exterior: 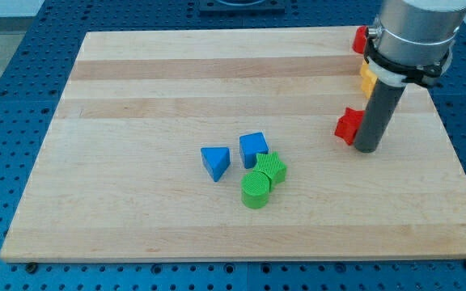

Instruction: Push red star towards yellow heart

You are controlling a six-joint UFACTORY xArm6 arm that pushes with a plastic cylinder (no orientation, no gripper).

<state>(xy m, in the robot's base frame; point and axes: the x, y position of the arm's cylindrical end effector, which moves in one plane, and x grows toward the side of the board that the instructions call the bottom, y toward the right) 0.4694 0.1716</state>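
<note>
On the pale wooden board (pixel 136 97), right side: rod tip (pixel 367 149), no gripper fitted, touching red star (pixel 347 126) from the view's right. Yellow heart (pixel 366 80) just above, half hidden by the arm. Another red block (pixel 360 38) at the top edge. Centre: blue triangle (pixel 215 162), blue cube (pixel 253 149), two ribbed green blocks (pixel 255 190), close together.

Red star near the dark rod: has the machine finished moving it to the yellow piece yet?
Not finished. Already done: my tip has reached the red star and sits right against its right side. In hand: the push itself. Left: the star is apart from the yellow heart, which lies above it, mostly hidden behind the arm. From this side, my tip looks poorly placed to drive it upward.
</note>
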